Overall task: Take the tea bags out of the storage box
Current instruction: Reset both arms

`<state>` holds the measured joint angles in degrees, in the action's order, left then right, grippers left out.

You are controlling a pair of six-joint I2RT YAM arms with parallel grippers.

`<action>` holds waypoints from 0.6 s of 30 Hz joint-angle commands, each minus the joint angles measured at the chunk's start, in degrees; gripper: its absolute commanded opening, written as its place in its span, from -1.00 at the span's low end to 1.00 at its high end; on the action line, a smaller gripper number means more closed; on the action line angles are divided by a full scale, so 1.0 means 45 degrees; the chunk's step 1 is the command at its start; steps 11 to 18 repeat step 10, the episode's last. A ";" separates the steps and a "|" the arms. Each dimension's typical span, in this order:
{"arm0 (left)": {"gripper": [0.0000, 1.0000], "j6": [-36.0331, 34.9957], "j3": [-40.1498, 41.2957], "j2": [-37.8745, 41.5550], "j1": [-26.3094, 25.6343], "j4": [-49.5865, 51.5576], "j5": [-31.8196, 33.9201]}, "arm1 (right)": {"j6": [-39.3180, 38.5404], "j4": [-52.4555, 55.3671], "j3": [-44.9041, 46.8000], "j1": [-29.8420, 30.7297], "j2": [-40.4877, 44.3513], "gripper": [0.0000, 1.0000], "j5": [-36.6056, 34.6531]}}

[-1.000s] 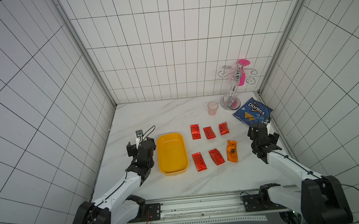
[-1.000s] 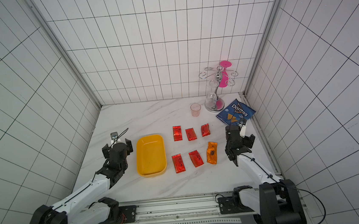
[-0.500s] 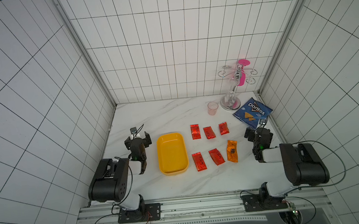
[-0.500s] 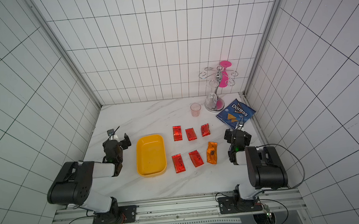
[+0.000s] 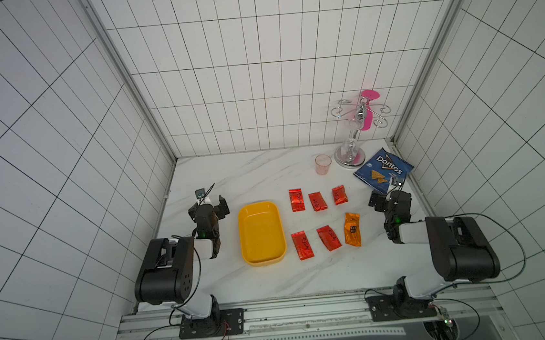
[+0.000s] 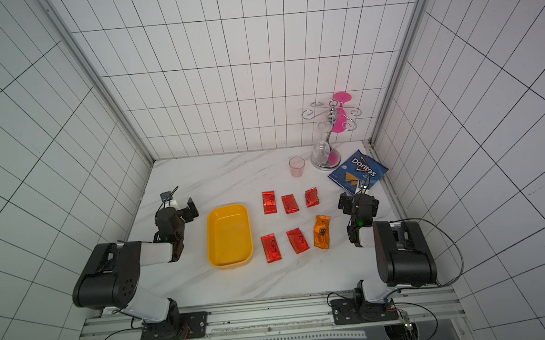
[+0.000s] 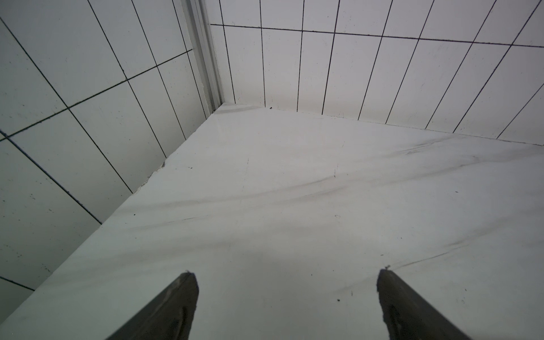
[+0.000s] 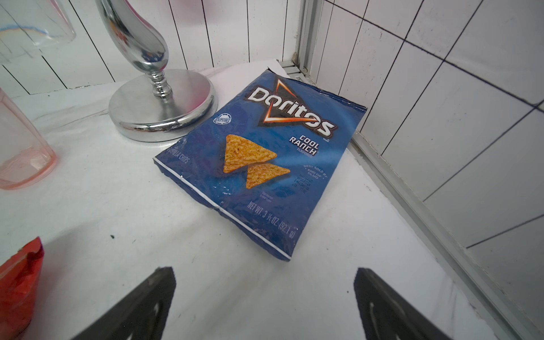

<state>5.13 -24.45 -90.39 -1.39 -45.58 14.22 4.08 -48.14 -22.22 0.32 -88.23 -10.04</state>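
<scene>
Both arms have folded back, left gripper (image 5: 207,207) and right gripper (image 5: 389,197) jaws spread. Six tea bags (image 5: 317,201) lie on the surface (image 5: 258,175) beside the bare storage box (image 5: 241,237); the cup (image 5: 323,164) seems empty.

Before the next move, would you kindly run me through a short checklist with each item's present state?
1. Storage box holds no sachets: ok.
2. All six tea bags lie on the table beside the box, five red and one orange: ok.
3. Left gripper open, nothing between the jaws: ok.
4. Right gripper open, nothing between the jaws: ok.
5. Doritos bag lies ahead of the right gripper, untouched: ok.
6. Sachets undamaged: cannot tell.
</scene>
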 commanded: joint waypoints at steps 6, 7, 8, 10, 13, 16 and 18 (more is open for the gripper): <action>0.96 0.0072 -0.0203 0.0223 0.0064 0.0141 -0.0181 | -0.0105 0.0109 -0.0413 -0.0109 0.0004 0.98 0.0083; 0.96 0.0072 -0.0203 0.0221 0.0057 0.0148 -0.0190 | -0.0089 0.0155 -0.0460 -0.0106 -0.0020 0.98 0.0083; 0.96 0.0072 -0.0210 0.0218 0.0058 0.0149 -0.0179 | -0.0089 0.0191 -0.0497 -0.0109 -0.0062 0.98 0.0064; 0.96 0.0082 -0.0195 0.0223 0.0056 0.0143 -0.0182 | -0.0115 0.0004 -0.0309 -0.0099 0.0076 0.98 0.0117; 0.96 0.0082 -0.0195 0.0223 0.0056 0.0143 -0.0182 | -0.0115 0.0004 -0.0309 -0.0099 0.0076 0.98 0.0117; 0.96 0.0082 -0.0195 0.0223 0.0056 0.0143 -0.0182 | -0.0115 0.0004 -0.0309 -0.0099 0.0076 0.98 0.0117; 0.96 0.0082 -0.0195 0.0223 0.0056 0.0143 -0.0182 | -0.0115 0.0004 -0.0309 -0.0099 0.0076 0.98 0.0117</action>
